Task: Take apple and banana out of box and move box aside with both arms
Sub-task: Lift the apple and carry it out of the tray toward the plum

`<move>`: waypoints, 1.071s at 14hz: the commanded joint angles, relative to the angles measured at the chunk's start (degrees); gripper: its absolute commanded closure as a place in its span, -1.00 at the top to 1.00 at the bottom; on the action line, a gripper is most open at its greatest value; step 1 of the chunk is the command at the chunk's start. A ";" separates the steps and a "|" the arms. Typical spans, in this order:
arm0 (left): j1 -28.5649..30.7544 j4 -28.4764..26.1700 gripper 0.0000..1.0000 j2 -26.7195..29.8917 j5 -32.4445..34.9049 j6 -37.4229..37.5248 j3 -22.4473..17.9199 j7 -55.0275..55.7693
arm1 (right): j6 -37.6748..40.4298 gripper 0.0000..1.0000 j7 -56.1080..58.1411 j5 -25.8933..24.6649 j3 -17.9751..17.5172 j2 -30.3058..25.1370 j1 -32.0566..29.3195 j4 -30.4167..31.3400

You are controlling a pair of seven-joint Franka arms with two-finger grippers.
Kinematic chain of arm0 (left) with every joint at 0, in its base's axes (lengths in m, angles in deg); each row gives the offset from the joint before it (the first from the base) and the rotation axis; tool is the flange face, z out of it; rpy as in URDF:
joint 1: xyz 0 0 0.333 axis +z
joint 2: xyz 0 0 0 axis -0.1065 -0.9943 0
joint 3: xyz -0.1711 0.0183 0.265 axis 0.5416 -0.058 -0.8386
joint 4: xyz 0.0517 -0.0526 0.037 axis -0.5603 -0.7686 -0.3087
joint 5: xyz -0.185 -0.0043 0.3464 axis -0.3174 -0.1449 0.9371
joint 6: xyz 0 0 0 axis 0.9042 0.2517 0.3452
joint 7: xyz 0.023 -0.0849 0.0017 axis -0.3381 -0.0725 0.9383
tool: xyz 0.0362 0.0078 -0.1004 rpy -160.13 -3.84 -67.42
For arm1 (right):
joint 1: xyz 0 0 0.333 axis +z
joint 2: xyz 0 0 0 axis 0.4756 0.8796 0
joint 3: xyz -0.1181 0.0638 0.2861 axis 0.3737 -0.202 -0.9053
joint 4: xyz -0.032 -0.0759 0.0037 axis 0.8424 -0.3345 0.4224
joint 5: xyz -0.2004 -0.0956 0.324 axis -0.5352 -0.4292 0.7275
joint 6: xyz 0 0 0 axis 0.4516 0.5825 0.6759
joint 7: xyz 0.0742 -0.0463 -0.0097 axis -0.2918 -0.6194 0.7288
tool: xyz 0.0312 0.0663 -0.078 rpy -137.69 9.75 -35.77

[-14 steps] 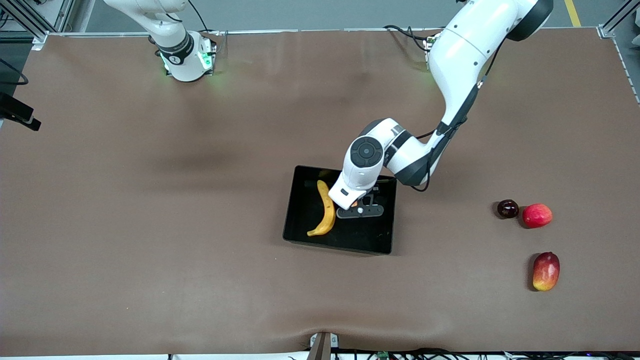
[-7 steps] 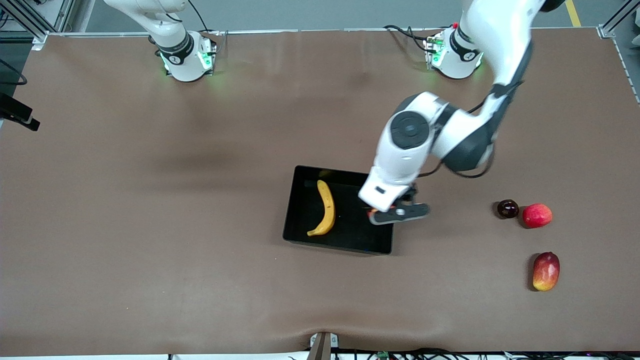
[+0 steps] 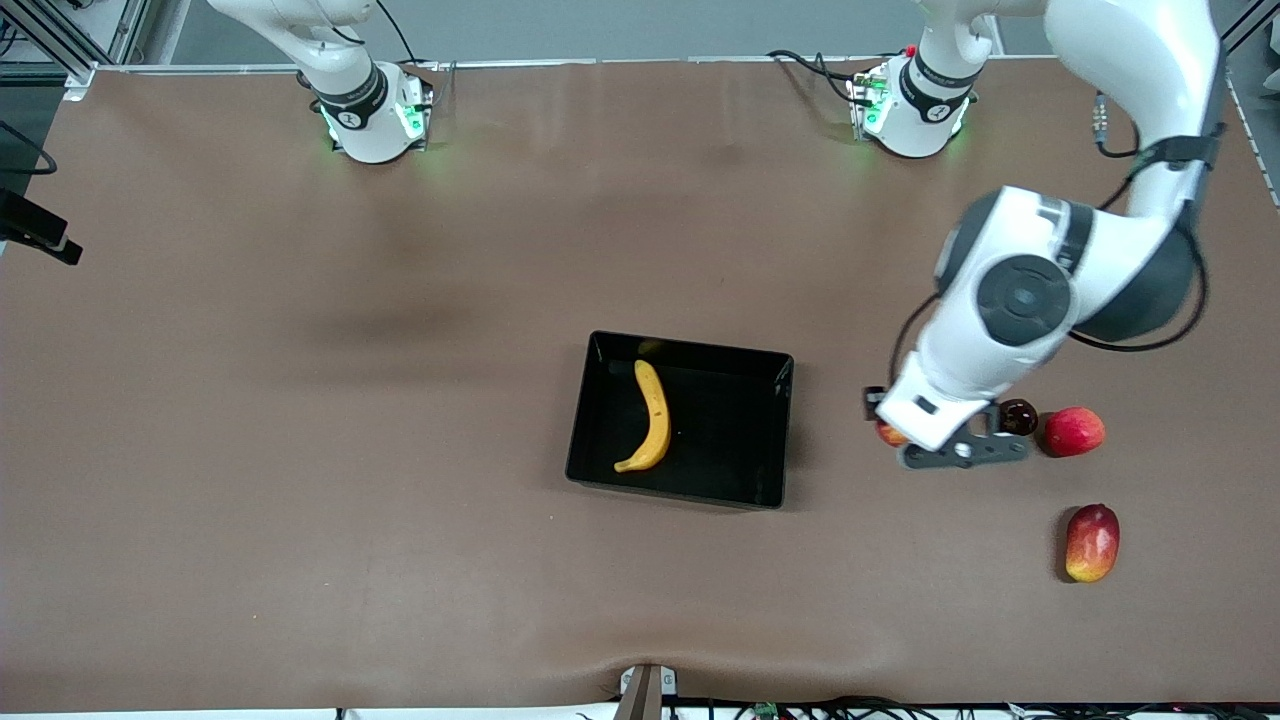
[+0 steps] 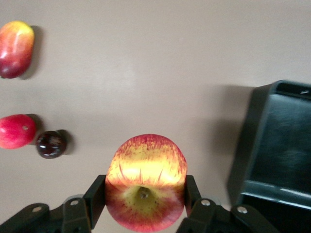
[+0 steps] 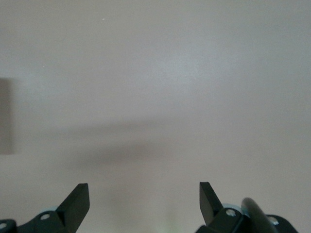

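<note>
The yellow banana (image 3: 652,420) lies in the black box (image 3: 730,440) at the middle of the table. My left gripper (image 3: 893,432) is shut on the red apple with yellow streaks (image 3: 888,434), up in the air over bare table between the box and a dark round fruit. In the left wrist view the apple (image 4: 146,170) sits between the fingers (image 4: 96,199), with the box (image 4: 282,136) off to one side. My right gripper (image 5: 144,199) is open and empty over bare table; it is only partly in the front view, at the left edge, and that arm waits.
A dark round fruit (image 3: 1017,417) and a plain red apple (image 3: 1074,431) lie side by side toward the left arm's end, with a red-and-yellow mango (image 3: 1092,541) nearer the front camera. The left wrist view shows the mango (image 4: 16,42), red apple (image 4: 17,131) and dark fruit (image 4: 50,144).
My left gripper has carried the streaked apple from over the box toward the left arm's end of the table, and now hangs beside the dark fruit. The banana and box have not moved.
</note>
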 commanded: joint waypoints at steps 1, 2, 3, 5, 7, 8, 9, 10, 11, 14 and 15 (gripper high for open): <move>5.05 -5.46 -1.00 2.33 -0.02 -0.04 0.54 -3.78 | 0.52 1.00 0.24 0.10 -0.68 0.52 -0.99 -1.12; 6.89 -6.69 -1.00 2.24 0.07 -0.48 0.53 -5.09 | 0.52 1.00 0.24 0.10 -0.68 0.52 -0.98 -1.12; 8.91 -7.57 -1.00 2.07 0.07 -0.83 0.53 -6.93 | 0.52 1.00 0.24 0.10 -0.68 0.52 -1.07 -1.12; 11.99 -11.16 -1.00 2.42 0.07 -3.71 0.53 -10.80 | 0.61 1.00 0.24 0.10 -0.68 0.52 -1.07 -1.12; 14.54 -15.12 -1.00 2.94 0.07 -7.66 0.53 -13.88 | 0.61 1.00 0.24 0.10 -0.68 0.61 -1.07 -1.12; 15.77 -17.14 -1.00 2.95 0.16 -10.30 0.53 -15.20 | 0.61 1.00 0.24 0.10 -0.68 0.61 -1.07 -1.12; 17.09 -19.34 -1.00 2.86 0.16 -13.28 0.53 -16.60 | 0.52 1.00 0.24 0.10 -0.68 0.61 -1.07 -1.12; 18.41 -21.10 -1.00 2.86 0.16 -15.92 0.53 -18.70 | 0.61 1.00 0.24 0.10 -0.68 0.61 -0.99 -1.12; 19.47 -22.33 -1.00 2.86 0.16 -17.51 0.53 -20.38 | 0.61 1.00 0.24 0.10 -0.68 0.61 -0.98 -1.12; 20.18 -26.81 -1.00 4.96 0.16 -19.98 0.54 -20.83 | 0.61 1.00 0.24 0.10 -0.68 0.61 -0.98 -1.12; 20.27 -27.96 -1.00 5.75 0.16 -19.99 0.62 -20.83 | 0.61 1.00 0.24 0.10 -0.68 0.61 -1.07 -1.12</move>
